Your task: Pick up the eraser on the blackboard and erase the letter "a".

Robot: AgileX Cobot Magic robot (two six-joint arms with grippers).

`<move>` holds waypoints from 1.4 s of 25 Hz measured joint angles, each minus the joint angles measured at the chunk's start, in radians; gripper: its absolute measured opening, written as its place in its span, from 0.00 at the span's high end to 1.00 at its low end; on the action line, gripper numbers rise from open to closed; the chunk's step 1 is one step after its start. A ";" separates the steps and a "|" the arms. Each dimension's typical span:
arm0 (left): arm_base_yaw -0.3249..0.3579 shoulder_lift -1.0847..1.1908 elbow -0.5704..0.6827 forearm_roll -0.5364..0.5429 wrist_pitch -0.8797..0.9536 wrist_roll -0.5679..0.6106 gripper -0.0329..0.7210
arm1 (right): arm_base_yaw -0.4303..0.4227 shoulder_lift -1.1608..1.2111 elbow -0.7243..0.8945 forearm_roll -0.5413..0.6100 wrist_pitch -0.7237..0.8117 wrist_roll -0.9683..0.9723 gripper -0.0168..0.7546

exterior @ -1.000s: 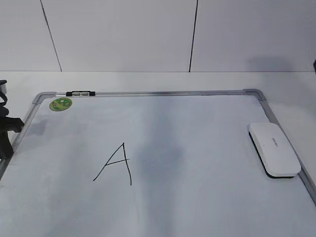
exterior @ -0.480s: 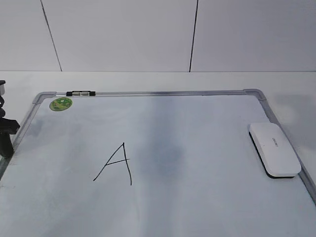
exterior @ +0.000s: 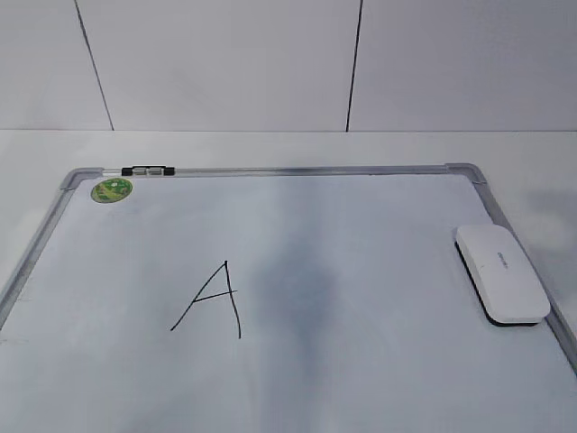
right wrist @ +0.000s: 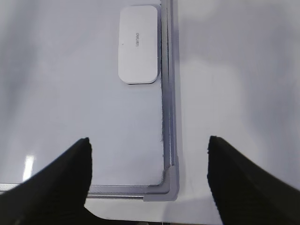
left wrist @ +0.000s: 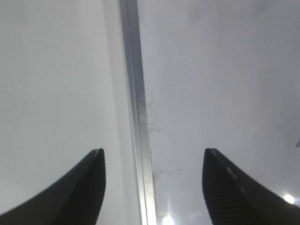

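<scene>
The eraser (exterior: 501, 272), a flat white block with a black base, lies on the whiteboard (exterior: 361, 244) against its right frame. It also shows at the top of the right wrist view (right wrist: 138, 44). My right gripper (right wrist: 149, 140) is open and empty, above the board's corner cap and well short of the eraser. My left gripper (left wrist: 152, 152) is open and empty, straddling the board's left frame rail (left wrist: 136, 93). Neither gripper shows in the exterior view. No cursive lowercase "a" is in view.
An angular capital "A" (exterior: 212, 302) is drawn in black left of the board's middle. A round green sticker (exterior: 111, 189) and a small black-and-clear marker (exterior: 149, 170) sit at the far left corner. White table surrounds the board, with a white wall behind.
The left arm, seen at the left edge of the exterior view earlier, has drawn back out of that view. The eraser and the board have not moved.
</scene>
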 joint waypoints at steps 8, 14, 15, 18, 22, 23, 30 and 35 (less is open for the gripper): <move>0.000 -0.383 0.000 -0.056 0.094 -0.004 0.31 | 0.000 -0.080 0.002 -0.084 0.002 0.000 0.22; 0.000 -0.671 0.032 -0.094 0.171 -0.032 0.36 | 0.000 -0.145 0.072 -0.085 0.002 0.000 0.22; 0.000 -0.714 0.052 -0.095 0.171 -0.043 0.36 | 0.000 -0.161 0.094 -0.085 0.002 -0.002 0.22; 0.000 -0.885 0.149 -0.104 0.176 -0.068 0.38 | 0.000 -0.220 0.156 -0.085 0.003 -0.002 0.22; 0.000 -1.119 0.289 -0.109 0.194 -0.075 0.38 | 0.000 -0.324 0.228 -0.085 0.004 -0.004 0.22; -0.004 -1.179 0.318 -0.109 0.197 -0.075 0.38 | 0.000 -0.356 0.244 -0.085 0.005 -0.011 0.22; -0.012 -1.513 0.525 -0.022 0.209 -0.075 0.38 | 0.000 -0.529 0.314 -0.115 0.011 -0.037 0.22; -0.014 -1.602 0.651 0.021 0.213 -0.075 0.38 | 0.000 -0.554 0.359 -0.117 0.016 -0.042 0.22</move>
